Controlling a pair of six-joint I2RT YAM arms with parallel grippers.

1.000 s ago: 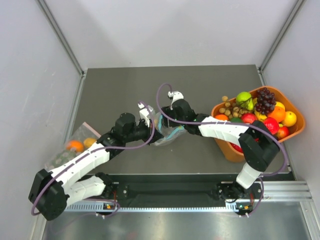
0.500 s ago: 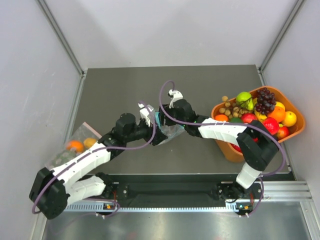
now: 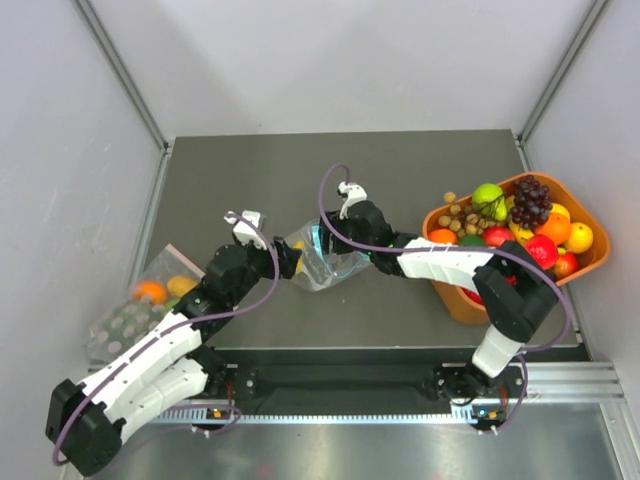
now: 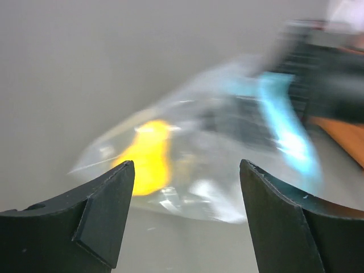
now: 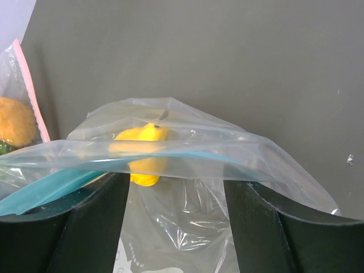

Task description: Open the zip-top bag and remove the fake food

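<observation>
Clear, crinkly plastic forms the zip-top bag (image 3: pixel 330 268), which lies near the middle of a dark grey matte table (image 3: pixel 250 170). A teal-blue zip strip (image 5: pixel 51 189) runs along its mouth. 1 small glossy yellow bell pepper shows through the wrinkled film, toward the bag's left end in the overhead view (nothing else inside can be made out).

2 white-and-black arms meet at the bag. The left claw (image 4: pixel 186 168) sits just left of it. Its 2 black, wedge-shaped fingers are spread wide and hold nothing. In its own blurred wrist view the bag lies just past the fingertips, framed in the gap between them and apart from both.

The right claw (image 5: pixel 175 182) reaches in from the right, at the bag's mouth on the far side. Its 2 black fingers also stand apart. The mouth edge with the teal strip stretches across both of them and hides their tips, while loose film hangs in the gap. Whether either fingertip presses on the plastic cannot be told.

At the table's left edge lies a second clear bag (image 3: pixel 125 315) with a pinkish edge strip and an orange fruit inside. At the right stands an orange plastic tub (image 3: pixel 455 300) heaped with glossy fruit: dark purple grapes, a green apple, red, orange and yellow pieces, and small brown nuts.
</observation>
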